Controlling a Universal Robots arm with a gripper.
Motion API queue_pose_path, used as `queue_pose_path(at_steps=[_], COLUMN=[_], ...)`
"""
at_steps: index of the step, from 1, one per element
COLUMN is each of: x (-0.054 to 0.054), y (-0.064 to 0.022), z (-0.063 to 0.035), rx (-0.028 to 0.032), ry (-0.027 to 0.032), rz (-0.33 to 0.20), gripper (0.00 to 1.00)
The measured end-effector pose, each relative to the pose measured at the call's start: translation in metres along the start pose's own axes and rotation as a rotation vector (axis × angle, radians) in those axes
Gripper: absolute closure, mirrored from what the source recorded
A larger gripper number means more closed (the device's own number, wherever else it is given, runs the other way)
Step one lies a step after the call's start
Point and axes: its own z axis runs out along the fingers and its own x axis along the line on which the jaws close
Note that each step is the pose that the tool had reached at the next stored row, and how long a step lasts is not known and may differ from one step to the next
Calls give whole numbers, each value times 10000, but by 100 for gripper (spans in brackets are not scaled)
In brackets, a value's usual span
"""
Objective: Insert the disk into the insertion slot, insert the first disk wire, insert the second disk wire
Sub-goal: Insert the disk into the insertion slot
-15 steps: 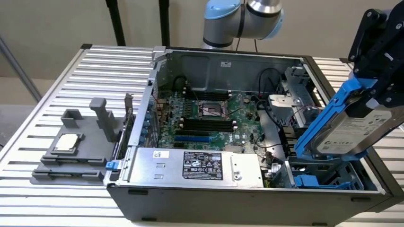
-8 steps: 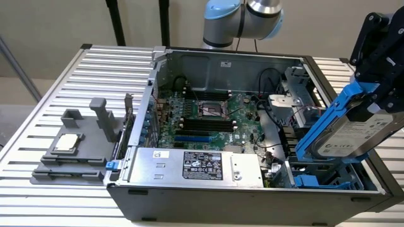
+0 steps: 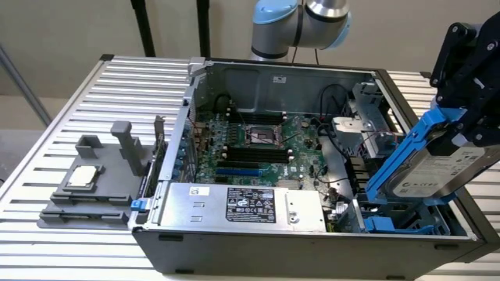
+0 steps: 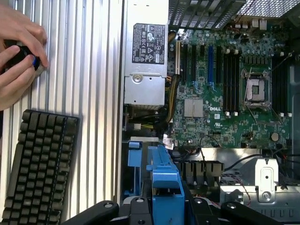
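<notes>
My gripper (image 3: 467,130) is shut on the disk (image 3: 437,171), a grey drive with a white label in a bright blue carrier (image 3: 400,157). The disk hangs tilted over the front corner of the open computer case, at the exterior view's right. Its lower end reaches down toward the insertion slot (image 3: 400,225), a dark bay with blue fittings. In the wrist view the blue carrier (image 4: 164,180) juts out between my black fingers (image 4: 136,208), with the bay's blue fittings (image 4: 134,161) beside it. Cables lie near the bay; I cannot tell which are the disk wires.
A silver power-supply box (image 3: 242,205) fills the case's front. The motherboard with its CPU socket (image 3: 262,136) lies behind it. A grey fixture (image 3: 82,187) sits on the slatted table. A person's hands (image 4: 18,51) and a black keyboard (image 4: 37,171) are beside the case.
</notes>
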Motion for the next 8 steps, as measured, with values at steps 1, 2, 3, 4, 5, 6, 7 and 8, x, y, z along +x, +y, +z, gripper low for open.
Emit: queue_pose_path(at_steps=[1, 2, 3, 4, 5, 6, 7, 8], x=[2, 4, 6, 9, 11, 14, 17, 19], y=[1, 2, 2, 3, 3, 3, 3, 3], z=[6, 10, 13, 15, 17, 19, 24, 28], rx=[0, 0, -1, 0, 0, 0, 0, 0], ry=[8, 20, 41, 76, 126, 169, 205, 239], rz=[-1, 0, 1, 4, 6, 8, 10, 12], gripper=[67, 67, 67, 67, 67, 67, 67, 67])
